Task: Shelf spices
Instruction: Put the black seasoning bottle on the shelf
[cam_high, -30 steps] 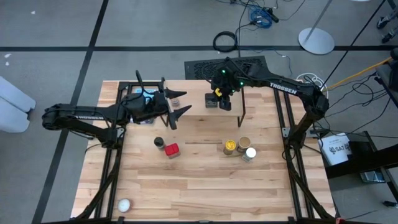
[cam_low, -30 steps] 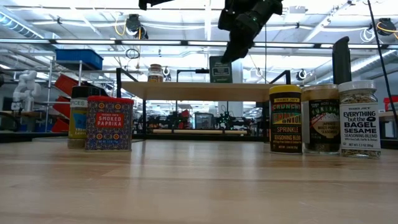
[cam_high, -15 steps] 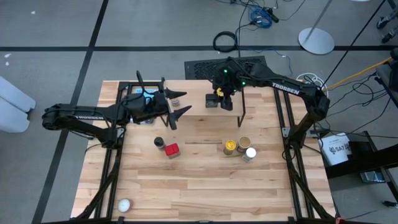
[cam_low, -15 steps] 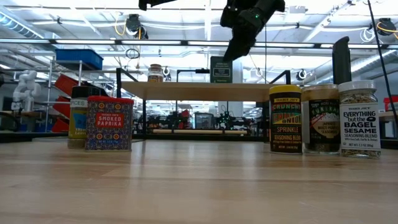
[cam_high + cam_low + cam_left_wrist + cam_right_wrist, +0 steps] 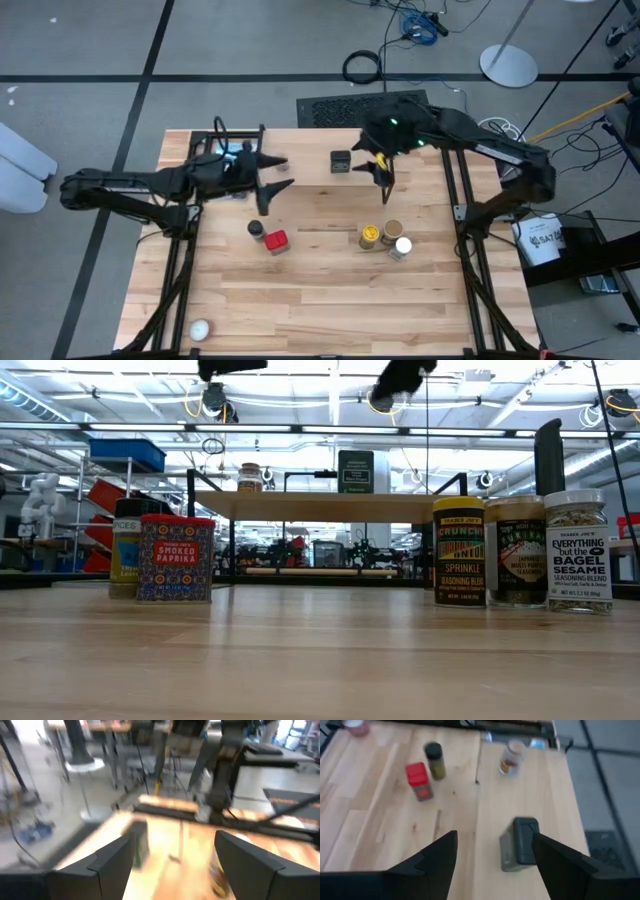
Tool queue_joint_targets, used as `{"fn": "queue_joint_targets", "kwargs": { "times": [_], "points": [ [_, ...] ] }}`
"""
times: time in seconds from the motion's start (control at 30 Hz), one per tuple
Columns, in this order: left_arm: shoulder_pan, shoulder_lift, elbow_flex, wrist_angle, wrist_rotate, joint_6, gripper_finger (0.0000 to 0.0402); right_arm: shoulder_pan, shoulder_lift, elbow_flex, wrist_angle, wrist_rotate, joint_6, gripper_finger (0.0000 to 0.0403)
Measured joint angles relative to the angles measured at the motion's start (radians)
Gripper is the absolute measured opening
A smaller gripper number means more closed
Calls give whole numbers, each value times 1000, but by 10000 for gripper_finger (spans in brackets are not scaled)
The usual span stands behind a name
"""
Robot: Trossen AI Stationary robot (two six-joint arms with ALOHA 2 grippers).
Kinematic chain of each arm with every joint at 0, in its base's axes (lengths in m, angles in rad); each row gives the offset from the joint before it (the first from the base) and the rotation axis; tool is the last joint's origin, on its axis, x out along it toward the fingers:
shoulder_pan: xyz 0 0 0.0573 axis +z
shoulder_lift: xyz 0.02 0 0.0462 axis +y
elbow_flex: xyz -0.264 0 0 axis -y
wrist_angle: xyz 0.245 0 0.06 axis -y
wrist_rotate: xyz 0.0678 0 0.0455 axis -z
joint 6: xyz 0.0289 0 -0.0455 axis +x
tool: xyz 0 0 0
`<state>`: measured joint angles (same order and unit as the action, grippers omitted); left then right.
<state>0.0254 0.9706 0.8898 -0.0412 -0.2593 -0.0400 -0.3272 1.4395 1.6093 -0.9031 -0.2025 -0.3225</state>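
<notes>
High view: shelf [image 5: 300, 165] stands at the table's [image 5: 300, 300] far side. Black square tin [image 5: 341, 161] sits on its plank, free of both arms. Right tool [image 5: 380, 170] hovers just beside that tin, fingers spread, nothing in them. Left tool [image 5: 268, 180] hangs over the shelf's left part, fingers apart, empty. Mid-table: small dark-lidded jar [image 5: 256, 230] touching or just beside red tin [image 5: 276, 241]; to the right, yellow-lidded jar [image 5: 370, 235], tan-lidded jar [image 5: 393, 229] and white-lidded jar [image 5: 402, 246] clustered. Small white-lidded jar [image 5: 199, 329] near the front left corner.

Low view: black square tin [image 5: 355, 471] upright on the plank; another jar [image 5: 250, 477] on the plank to its left. Red tin [image 5: 176, 558] and dark-lidded jar in front left, three jars front right. Arms only at the top edge.

Left wrist view: blurred; left tool's fingers [image 5: 107, 862] wide apart, nothing between.

Right wrist view: black square tin [image 5: 520, 843] on the plank between the open fingers [image 5: 437, 860], untouched.
</notes>
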Motion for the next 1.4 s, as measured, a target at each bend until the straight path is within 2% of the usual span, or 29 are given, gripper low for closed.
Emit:
{"fn": "queue_joint_targets", "kwargs": {
  "times": [0.17,0.33,0.5,0.6,0.73,0.83,1.07,1.3,1.4],
  "points": [
    [-57,-48,0,-216,23,-159,283,133,-77,0,21,84,44,243],
    [-147,-50,0,-368,30,-293,283,281,-86,0,22,155,122,243],
    [-242,-48,0,-495,96,-482,283,412,-44,0,20,158,158,242],
    [-296,-48,0,-573,93,-586,283,474,-1,0,25,159,158,242],
    [-360,-38,0,-690,35,-683,283,528,68,0,27,153,158,242],
    [-402,-20,0,-755,-6,-685,283,552,116,0,27,151,157,242],
    [-460,65,0,-898,-185,-582,283,567,192,0,42,148,162,242],
    [-458,135,0,-950,-191,-612,283,559,232,0,70,148,131,242],
    [-433,144,0,-949,-148,-635,283,549,239,0,70,146,124,242]
  ]
}}
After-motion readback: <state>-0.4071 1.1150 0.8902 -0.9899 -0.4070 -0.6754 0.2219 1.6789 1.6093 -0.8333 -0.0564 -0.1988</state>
